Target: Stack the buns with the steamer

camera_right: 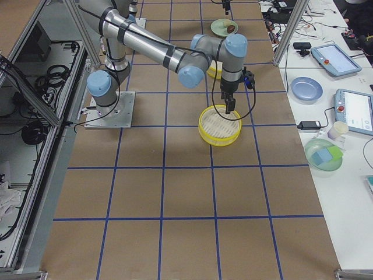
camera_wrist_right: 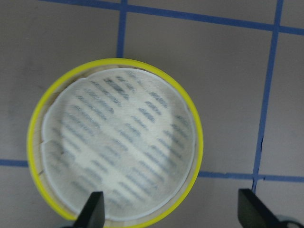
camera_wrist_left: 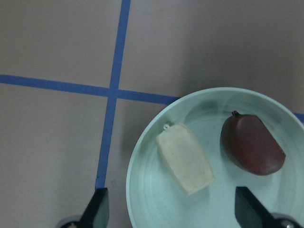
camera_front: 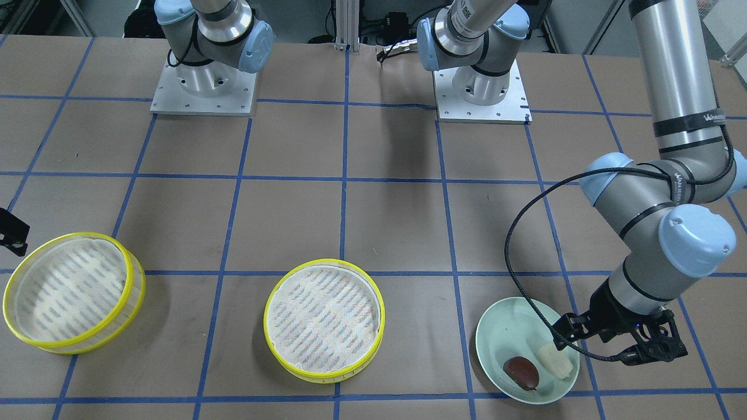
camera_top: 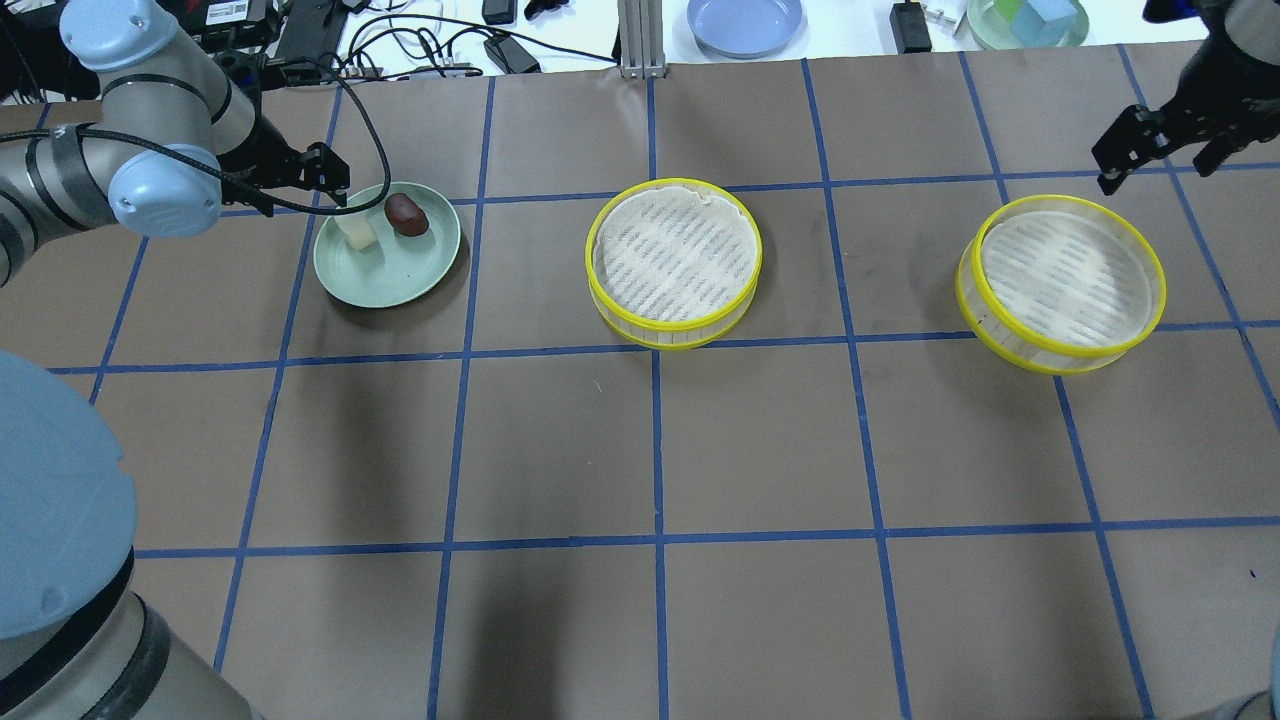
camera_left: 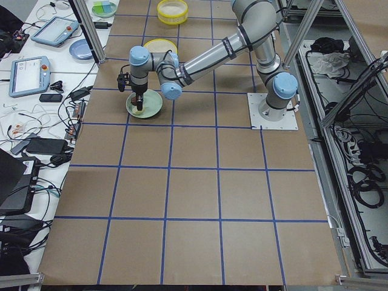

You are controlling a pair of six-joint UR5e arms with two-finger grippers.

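A pale green plate [camera_front: 496,326] [camera_top: 390,285] [camera_wrist_left: 142,190] holds the cream-white bun [camera_front: 554,360] [camera_top: 358,232] [camera_wrist_left: 185,159] and the dark reddish-brown bun [camera_front: 521,372] [camera_top: 406,214] [camera_wrist_left: 251,145]. My left gripper [camera_front: 601,347] [camera_top: 310,185] [camera_wrist_left: 172,209] is open above the plate, its fingers on either side of the cream bun and apart from it. One yellow-rimmed steamer [camera_front: 324,319] [camera_top: 674,262] sits mid-table. A second steamer [camera_front: 73,291] [camera_top: 1060,280] [camera_wrist_right: 114,142] sits under my right gripper [camera_top: 1160,150] [camera_wrist_right: 173,211], which is open and empty above its edge.
Both steamers are lined with white cloth and hold nothing else. The arm bases [camera_front: 204,87] stand at the robot's side of the table. A blue plate [camera_top: 745,20], a clear bowl [camera_top: 1030,20] and cables lie beyond the far edge.
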